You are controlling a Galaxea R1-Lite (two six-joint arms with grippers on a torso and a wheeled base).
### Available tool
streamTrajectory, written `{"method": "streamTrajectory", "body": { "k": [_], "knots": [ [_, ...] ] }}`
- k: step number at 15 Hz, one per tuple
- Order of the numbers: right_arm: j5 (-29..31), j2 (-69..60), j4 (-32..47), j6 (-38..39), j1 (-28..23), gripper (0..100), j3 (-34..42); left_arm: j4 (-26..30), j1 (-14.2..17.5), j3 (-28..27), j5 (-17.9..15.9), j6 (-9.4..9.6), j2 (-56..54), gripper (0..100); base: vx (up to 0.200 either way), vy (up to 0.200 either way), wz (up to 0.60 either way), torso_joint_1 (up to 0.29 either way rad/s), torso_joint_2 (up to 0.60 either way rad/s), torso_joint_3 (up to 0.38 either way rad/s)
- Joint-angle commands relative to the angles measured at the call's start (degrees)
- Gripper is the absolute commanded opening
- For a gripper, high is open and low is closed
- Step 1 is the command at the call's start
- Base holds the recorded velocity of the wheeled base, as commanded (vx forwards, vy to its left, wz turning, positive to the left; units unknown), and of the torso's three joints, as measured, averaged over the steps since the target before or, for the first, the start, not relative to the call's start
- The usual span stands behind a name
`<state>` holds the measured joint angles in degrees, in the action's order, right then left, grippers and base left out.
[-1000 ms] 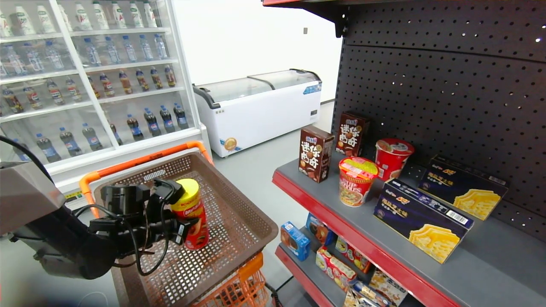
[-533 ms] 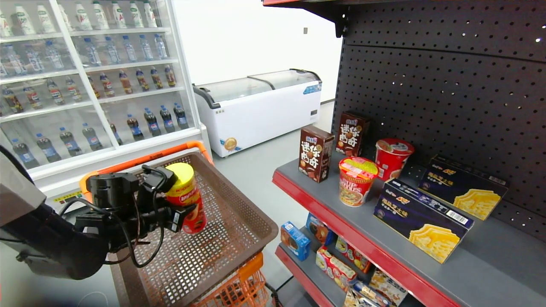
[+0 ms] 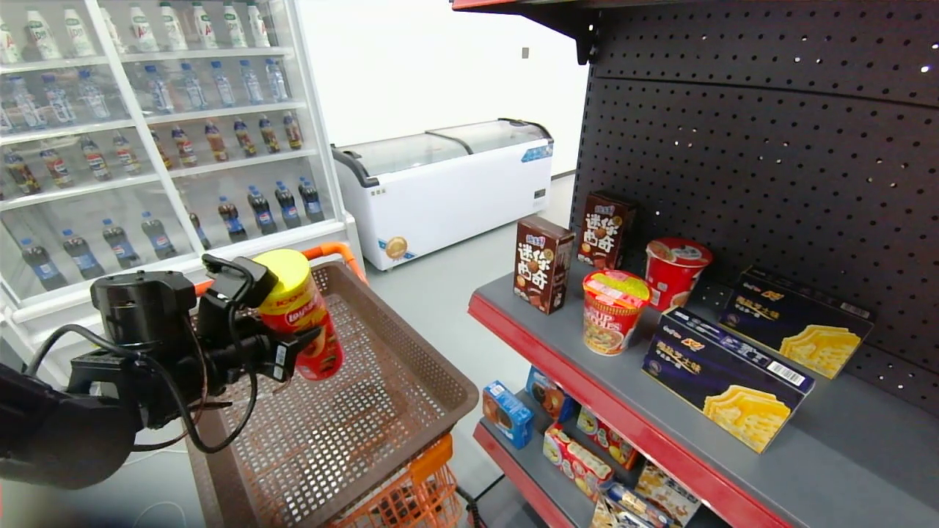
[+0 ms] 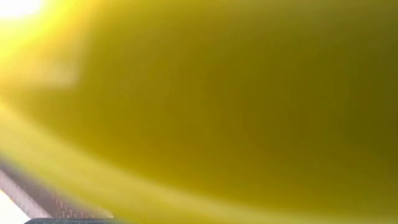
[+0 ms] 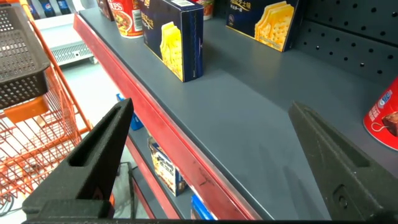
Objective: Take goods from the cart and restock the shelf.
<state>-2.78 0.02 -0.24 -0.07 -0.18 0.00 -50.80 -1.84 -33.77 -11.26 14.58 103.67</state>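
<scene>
The left gripper (image 3: 277, 317), clamped on the yellow-lidded red canister (image 3: 302, 330), has risen. The canister is now higher above the cart basket (image 3: 433, 389) floor and tilted further.

Canister (image 4: 217, 106) blurred up close, red container (image 5: 387, 118) cut off by picture edge
</scene>
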Motion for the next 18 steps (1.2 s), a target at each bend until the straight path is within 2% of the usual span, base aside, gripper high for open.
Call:
{"method": "streamTrajectory", "body": {
  "k": [1,2,3,7,11,13,15,18],
  "knots": [
    [0.0,0.0,0.0,0.0,0.0,100,0.0,3.8,-0.6,1.5,-0.4,-6.14,-9.5,0,0.0,0.0,0.0,0.0,0.0,0.0],
    [0.0,0.0,0.0,0.0,0.0,100,0.0,5.7,-1.1,1.9,0.0,-8.95,-12.8,0,0.0,0.0,0.0,0.0,0.0,0.0],
    [0.0,0.0,0.0,0.0,0.0,100,0.0,6.9,-1.1,2.6,0.0,-9.75,-16.0,0,0.0,0.0,0.0,0.0,0.0,0.0],
    [0.0,0.0,0.0,0.0,0.0,100,0.0,11.0,-1.1,4.1,0.1,-10.01,-25.1,0,0.0,0.0,0.0,0.0,0.0,0.0],
    [0.0,0.0,0.0,0.0,0.0,100,0.0,26.5,-1.0,2.0,0.2,-10.19,-35.0,0,0.0,0.0,0.0,0.0,0.0,0.0],
    [0.0,0.0,0.0,0.0,0.0,100,0.0,37.0,-1.0,1.7,0.0,-10.62,-41.3,0,0.0,0.0,0.0,0.0,0.0,0.0],
    [0.0,0.0,0.0,0.0,0.0,100,0.0,43.0,-1.1,2.0,-0.8,-11.94,-47.3,0,0.0,0.0,0.0,0.0,0.0,0.0],
    [0.0,0.0,0.0,0.0,0.0,100,0.0,48.9,-0.4,2.9,-0.5,-12.12,-54.4,0,0.0,0.0,0.0,0.0,0.0,0.0]
  ]
}}
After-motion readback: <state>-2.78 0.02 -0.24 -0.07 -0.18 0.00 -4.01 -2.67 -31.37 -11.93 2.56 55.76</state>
